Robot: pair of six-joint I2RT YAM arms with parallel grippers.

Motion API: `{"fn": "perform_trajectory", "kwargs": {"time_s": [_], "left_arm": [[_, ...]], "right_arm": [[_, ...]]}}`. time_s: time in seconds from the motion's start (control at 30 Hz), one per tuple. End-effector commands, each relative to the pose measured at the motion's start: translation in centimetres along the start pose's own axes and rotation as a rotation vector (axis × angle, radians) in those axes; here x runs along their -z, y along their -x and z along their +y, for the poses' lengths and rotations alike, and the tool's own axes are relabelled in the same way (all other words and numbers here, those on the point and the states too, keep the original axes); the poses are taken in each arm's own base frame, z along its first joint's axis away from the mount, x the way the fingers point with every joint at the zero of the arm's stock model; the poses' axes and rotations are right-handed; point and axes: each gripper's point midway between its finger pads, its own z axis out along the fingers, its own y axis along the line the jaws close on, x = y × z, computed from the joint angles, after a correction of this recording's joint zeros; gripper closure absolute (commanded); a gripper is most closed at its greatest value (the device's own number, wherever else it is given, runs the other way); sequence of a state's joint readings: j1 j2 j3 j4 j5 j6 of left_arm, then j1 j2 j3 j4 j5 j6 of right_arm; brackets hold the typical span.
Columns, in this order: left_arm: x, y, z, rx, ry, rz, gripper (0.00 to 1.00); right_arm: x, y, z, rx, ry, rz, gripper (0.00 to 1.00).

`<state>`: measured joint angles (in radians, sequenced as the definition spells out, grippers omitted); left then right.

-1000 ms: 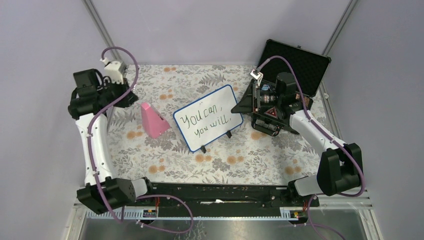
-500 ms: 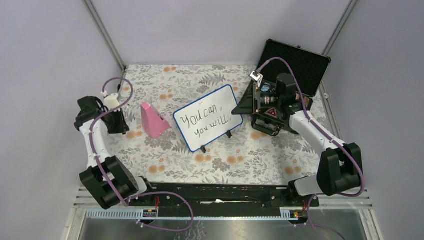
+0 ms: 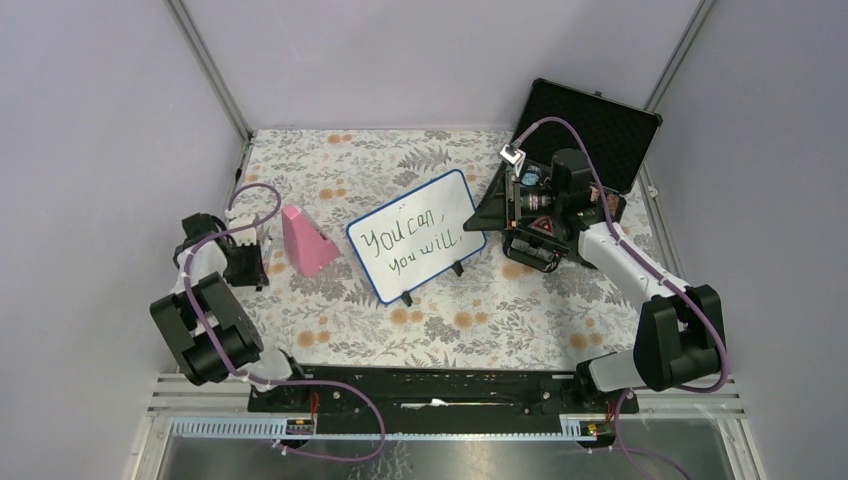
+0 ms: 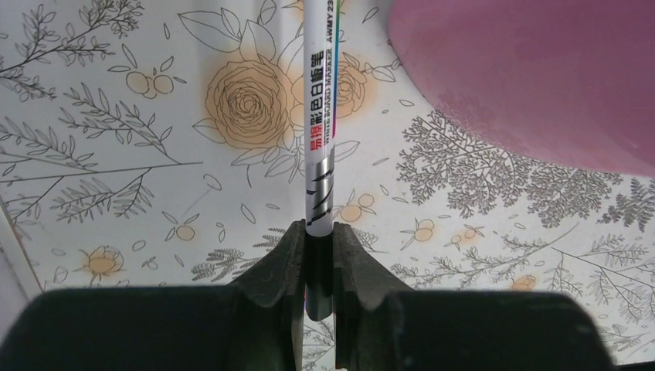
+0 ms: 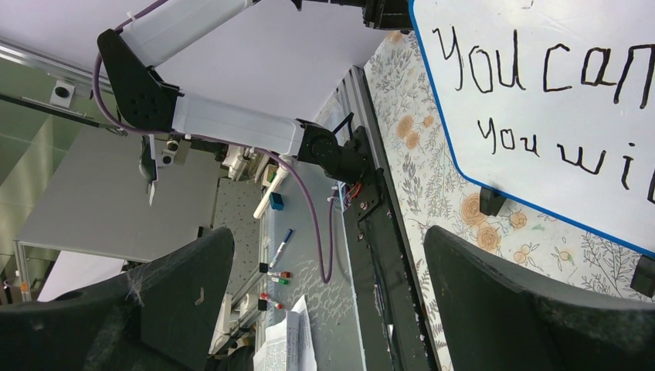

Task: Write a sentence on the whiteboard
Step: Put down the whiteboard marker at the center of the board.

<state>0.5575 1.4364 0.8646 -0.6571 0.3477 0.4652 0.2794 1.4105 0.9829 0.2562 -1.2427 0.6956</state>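
Standing on black clip feet at the middle of the floral tablecloth (image 3: 330, 160), the whiteboard (image 3: 440, 200) bears the sentence (image 3: 410, 245) "You can, you will," in two lines. At the left edge, the left gripper (image 4: 318, 236) is clamped narrowly on a whiteboard marker (image 4: 318, 131), just left of a pink wedge (image 3: 305, 240). The right gripper (image 5: 328, 255), jaws wide and holding nothing, hovers just beside the board's right edge, near a black foam-lined case (image 3: 600, 115).

Table (image 3: 480, 322): floral cloth | centre: whiteboard (image 3: 416, 235) on black feet (image 3: 406, 298) | left: pink block (image 3: 305, 240) | far right: open case (image 3: 600, 120)
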Motion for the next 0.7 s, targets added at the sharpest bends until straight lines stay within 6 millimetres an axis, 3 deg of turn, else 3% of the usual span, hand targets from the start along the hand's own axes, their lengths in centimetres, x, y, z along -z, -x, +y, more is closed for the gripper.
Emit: {"fn": "perform_trajectory", "kwargs": {"time_s": [0.0,0.3,0.67], "left_arm": [[-1.3,1.0,0.5,-0.032,-0.011,-0.037,0.92],[-2.6,-0.2,0.5,-0.026,-0.027,0.007,0.73],[-0.9,0.9,0.0,-0.038,-0.036,-0.013,0.64]], "right_arm": [[0.1,0.3,0.0,0.042,0.016,0.001,0.00],[0.0,0.2,-0.6,0.031,0.010,0.003,0.00],[0.0,0.5,-0.2,0.045,0.019,0.006,0.01]]}}
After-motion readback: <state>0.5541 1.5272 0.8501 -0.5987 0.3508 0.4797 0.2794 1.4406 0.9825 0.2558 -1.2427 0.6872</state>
